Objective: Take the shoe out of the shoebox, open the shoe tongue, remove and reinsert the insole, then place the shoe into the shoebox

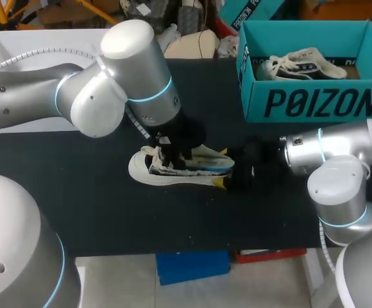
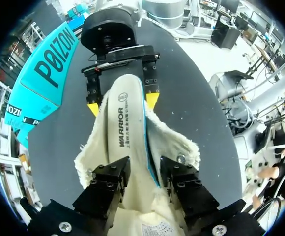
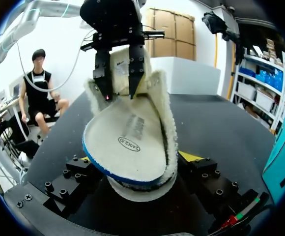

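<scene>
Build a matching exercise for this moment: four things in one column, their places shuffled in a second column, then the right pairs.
1 teal cardboard shoebox
2 cream blue-edged insole
3 dark-and-white laced sneaker
4 white fleecy shoe

a inside the shoebox
b far right of the black table
c between the fingers of the left end effector
d middle of the table

Pairs: 1-b, 2-c, 3-a, 4-d

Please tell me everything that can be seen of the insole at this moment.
The insole is a long, cream-coloured pad with dark print on its face and a thin blue edge; it looks like soft foam. It lies lengthwise over the open, fleecy white shoe, partly raised out of it. The left tool is partly open around its narrow end, a finger at each side. Its wide end reaches the right tool.
</scene>
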Motion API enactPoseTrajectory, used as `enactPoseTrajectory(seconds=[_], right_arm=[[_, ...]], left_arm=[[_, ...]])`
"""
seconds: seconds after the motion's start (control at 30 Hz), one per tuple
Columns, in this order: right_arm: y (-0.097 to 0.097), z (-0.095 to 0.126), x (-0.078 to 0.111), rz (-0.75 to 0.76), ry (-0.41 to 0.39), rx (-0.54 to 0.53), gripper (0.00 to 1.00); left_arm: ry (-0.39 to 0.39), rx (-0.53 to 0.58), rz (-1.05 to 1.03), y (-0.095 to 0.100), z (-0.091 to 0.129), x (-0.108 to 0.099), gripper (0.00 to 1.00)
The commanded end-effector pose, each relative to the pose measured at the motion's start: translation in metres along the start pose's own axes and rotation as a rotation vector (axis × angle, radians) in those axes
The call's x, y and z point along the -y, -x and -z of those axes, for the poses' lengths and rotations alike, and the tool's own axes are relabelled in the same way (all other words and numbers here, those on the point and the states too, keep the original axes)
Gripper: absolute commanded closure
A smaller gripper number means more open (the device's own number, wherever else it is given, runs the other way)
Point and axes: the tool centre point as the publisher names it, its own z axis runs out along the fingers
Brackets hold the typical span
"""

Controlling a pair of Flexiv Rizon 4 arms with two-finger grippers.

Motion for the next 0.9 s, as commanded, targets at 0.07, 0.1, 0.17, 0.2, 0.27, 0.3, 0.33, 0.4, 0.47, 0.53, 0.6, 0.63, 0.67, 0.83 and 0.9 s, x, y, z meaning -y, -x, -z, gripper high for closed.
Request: enactPoseTrajectory(seconds=[0.07, 0.1, 0.17, 0.2, 0.27, 0.3, 0.33, 0.4, 0.47, 0.53, 0.6, 0.63, 0.67, 0.83, 0.9], right_arm=[[0.000, -0.003, 0.000, -0.002, -0.003, 0.002, 1.00], [0.000, -0.003, 0.000, -0.002, -0.003, 0.002, 1.00], [0.000, -0.003, 0.000, -0.002, -0.003, 0.002, 1.00], [0.000, -0.003, 0.000, -0.002, -0.003, 0.002, 1.00], [0.000, -0.003, 0.000, -0.002, -0.003, 0.002, 1.00], [0.000, -0.003, 0.000, -0.002, -0.003, 0.002, 1.00], [0.000, -0.003, 0.000, -0.002, -0.003, 0.002, 1.00], [0.000, -0.003, 0.000, -0.002, -0.003, 0.002, 1.00], [0.000, -0.003, 0.000, -0.002, -0.003, 0.002, 1.00], [0.000, -0.003, 0.000, -0.002, -0.003, 0.002, 1.00], [0.000, -0.003, 0.000, -0.002, -0.003, 0.002, 1.00], [0.000, -0.003, 0.000, -0.002, -0.003, 0.002, 1.00], [0.000, -0.003, 0.000, -0.002, -0.003, 0.002, 1.00], [0.000, -0.003, 0.000, -0.002, -0.003, 0.002, 1.00], [0.000, -0.003, 0.000, -0.002, -0.003, 0.002, 1.00]], left_arm=[[0.028, 0.038, -0.021, -0.007, -0.005, -0.002, 0.52], [0.033, 0.043, -0.022, -0.006, -0.006, -0.002, 0.52], [0.040, 0.052, -0.027, -0.005, -0.008, -0.003, 0.52], [0.060, 0.067, -0.024, -0.004, -0.010, -0.004, 0.53], [0.072, 0.082, -0.025, -0.002, -0.012, -0.004, 0.54], [0.089, 0.099, -0.018, 0.000, -0.013, -0.005, 0.55], [0.095, 0.105, -0.017, 0.001, -0.015, -0.005, 0.57], [0.109, 0.131, -0.012, 0.002, -0.017, -0.005, 0.60], [0.111, 0.146, -0.008, 0.003, -0.018, -0.004, 0.64], [0.117, 0.157, -0.005, 0.004, -0.021, -0.002, 0.65], [0.116, 0.175, 0.007, 0.005, -0.024, 0.000, 0.65], [0.114, 0.180, 0.015, 0.005, -0.026, 0.000, 0.65], [0.105, 0.184, 0.025, 0.006, -0.027, 0.001, 0.66], [0.099, 0.214, 0.052, 0.011, -0.027, 0.006, 0.70], [0.098, 0.234, 0.064, 0.013, -0.027, 0.009, 0.71]])
